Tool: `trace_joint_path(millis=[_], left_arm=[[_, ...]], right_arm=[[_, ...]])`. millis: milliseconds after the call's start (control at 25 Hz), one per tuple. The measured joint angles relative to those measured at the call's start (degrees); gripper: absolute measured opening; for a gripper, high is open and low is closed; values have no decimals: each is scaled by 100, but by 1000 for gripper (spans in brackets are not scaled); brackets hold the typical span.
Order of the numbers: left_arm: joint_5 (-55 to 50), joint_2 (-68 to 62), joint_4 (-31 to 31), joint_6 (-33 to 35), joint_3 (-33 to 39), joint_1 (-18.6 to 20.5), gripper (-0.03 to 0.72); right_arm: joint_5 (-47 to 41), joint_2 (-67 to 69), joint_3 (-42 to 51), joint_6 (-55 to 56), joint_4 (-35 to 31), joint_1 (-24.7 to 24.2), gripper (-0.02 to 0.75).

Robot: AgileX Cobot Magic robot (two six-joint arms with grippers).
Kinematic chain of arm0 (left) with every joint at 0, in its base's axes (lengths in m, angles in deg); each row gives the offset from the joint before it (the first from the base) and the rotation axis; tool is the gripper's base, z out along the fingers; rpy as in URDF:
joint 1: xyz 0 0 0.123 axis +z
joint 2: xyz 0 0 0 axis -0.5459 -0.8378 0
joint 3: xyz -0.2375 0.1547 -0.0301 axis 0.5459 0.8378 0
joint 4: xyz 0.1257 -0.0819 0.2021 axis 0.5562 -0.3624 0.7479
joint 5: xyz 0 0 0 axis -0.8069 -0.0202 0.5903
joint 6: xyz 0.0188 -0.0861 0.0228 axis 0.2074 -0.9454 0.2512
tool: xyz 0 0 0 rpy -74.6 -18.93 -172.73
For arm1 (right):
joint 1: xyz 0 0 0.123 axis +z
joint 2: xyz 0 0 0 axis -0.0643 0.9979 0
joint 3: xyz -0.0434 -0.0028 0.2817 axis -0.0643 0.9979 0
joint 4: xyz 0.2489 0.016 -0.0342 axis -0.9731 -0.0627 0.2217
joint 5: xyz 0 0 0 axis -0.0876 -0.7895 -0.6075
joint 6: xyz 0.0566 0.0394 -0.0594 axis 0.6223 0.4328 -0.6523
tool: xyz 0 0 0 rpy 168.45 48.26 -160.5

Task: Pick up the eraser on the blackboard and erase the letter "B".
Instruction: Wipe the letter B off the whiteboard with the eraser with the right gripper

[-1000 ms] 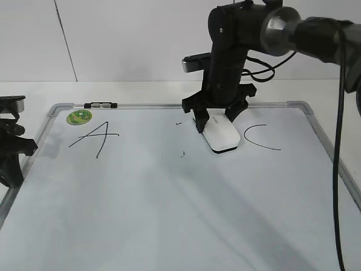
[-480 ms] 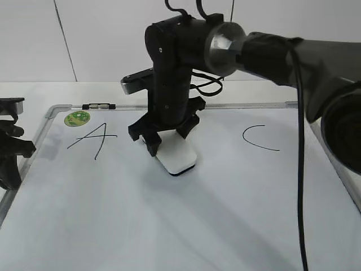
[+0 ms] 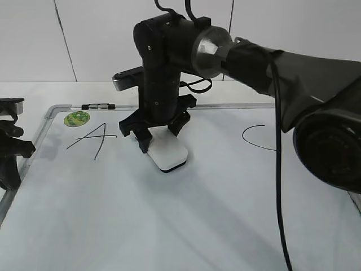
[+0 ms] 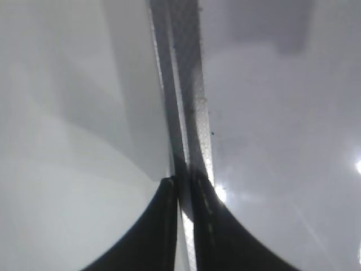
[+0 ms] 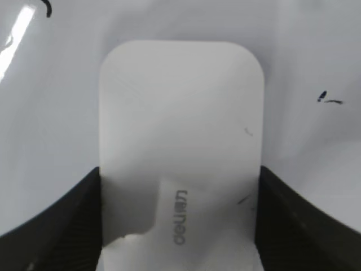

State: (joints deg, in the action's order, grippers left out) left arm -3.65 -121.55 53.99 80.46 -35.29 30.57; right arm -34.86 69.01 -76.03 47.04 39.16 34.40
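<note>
My right gripper is shut on the eraser, a white rounded block with a thin black pad, pressed flat on the blackboard. They stand in the board's upper middle, just right of the slanted "A". In the right wrist view the eraser fills the middle between my two black fingers. No whole letter "B" shows; only small black specks remain on the white surface. The "C" is at the right. My left gripper rests at the board's left edge, fingers shut above the grey frame.
A round green sticker sits at the board's top left corner. A small black and silver piece lies on the top frame. A white wall rises behind the table. The right arm's cable hangs over the board's right side.
My right gripper has slid the eraser leftwards across the board, from beside the "C" to near the "A". Some of the small black marks seen between them still show. The left gripper has not moved.
</note>
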Motion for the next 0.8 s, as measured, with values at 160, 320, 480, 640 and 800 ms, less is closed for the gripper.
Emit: trace_joint_path(millis=[160, 320, 480, 640, 800], left_arm=[[0, 0, 0, 0, 0, 0, 28], [0, 0, 0, 0, 0, 0, 28], [0, 0, -11, 0, 0, 0, 28], [0, 0, -11, 0, 0, 0, 28], [0, 0, -21, 0, 0, 0, 28]], right_arm=[[-13, 21, -38, 14, -139, -145, 561], [242, 43, -61, 34, -377, -470, 561], [446, 70, -74, 56, -377, -949, 561], [470, 70, -74, 56, -450, -1346, 561], [435, 50, -74, 34, -592, -1430, 560]])
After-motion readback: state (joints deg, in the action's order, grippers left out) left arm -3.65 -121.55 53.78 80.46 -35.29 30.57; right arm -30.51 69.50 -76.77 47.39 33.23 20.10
